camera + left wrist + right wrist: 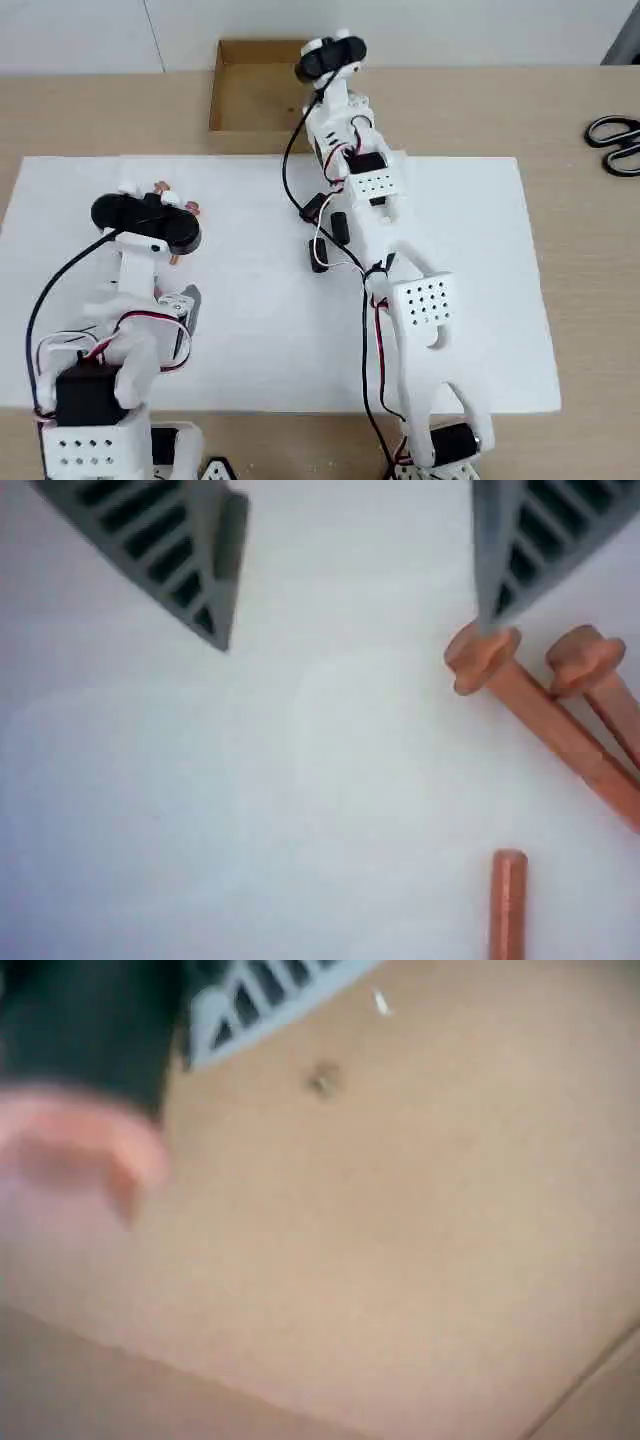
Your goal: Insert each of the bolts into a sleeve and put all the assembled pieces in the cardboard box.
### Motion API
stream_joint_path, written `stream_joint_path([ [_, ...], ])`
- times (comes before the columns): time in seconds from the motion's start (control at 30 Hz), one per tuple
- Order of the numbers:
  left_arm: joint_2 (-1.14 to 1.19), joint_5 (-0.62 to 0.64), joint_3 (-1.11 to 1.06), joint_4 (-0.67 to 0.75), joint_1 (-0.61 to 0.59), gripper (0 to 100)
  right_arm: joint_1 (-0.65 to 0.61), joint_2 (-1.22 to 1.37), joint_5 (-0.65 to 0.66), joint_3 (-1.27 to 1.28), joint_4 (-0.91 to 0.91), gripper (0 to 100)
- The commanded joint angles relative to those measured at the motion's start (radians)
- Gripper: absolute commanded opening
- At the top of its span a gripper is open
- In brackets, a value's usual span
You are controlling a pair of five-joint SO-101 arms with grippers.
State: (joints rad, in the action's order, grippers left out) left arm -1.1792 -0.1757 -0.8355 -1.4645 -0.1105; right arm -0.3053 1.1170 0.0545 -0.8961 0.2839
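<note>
My left gripper (350,590) hangs with jaws spread over the white sheet (200,810), one fingertip (492,605) right at the head of a bolt (482,658), with only bare sheet between the jaws. Two other bolts (585,660) lie close by. My right gripper (312,72) seems clamped on a sleeved bolt (80,1150) above the cardboard box (255,95) floor, positioned for dropping.

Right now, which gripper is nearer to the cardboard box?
Right. The right gripper is over the cardboard box, at its edge; the left gripper hangs above the white sheet beside loose bolts, apart from the box.
</note>
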Motion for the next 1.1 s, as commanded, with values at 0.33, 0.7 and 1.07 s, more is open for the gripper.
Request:
stream_joint_path([
  [0.33,-0.011,-0.003,0.008,0.025,-0.003,15,0.004,-0.031,0.058,-0.084,-0.025,13.3],
  [0.7,-0.012,-0.003,0.012,0.020,-0.005,15,0.008,-0.028,0.058,-0.571,0.467,13.3],
  [1.07,-0.012,0.041,0.010,0.018,-0.005,15,0.035,-0.202,0.055,-0.787,1.121,13.4],
])
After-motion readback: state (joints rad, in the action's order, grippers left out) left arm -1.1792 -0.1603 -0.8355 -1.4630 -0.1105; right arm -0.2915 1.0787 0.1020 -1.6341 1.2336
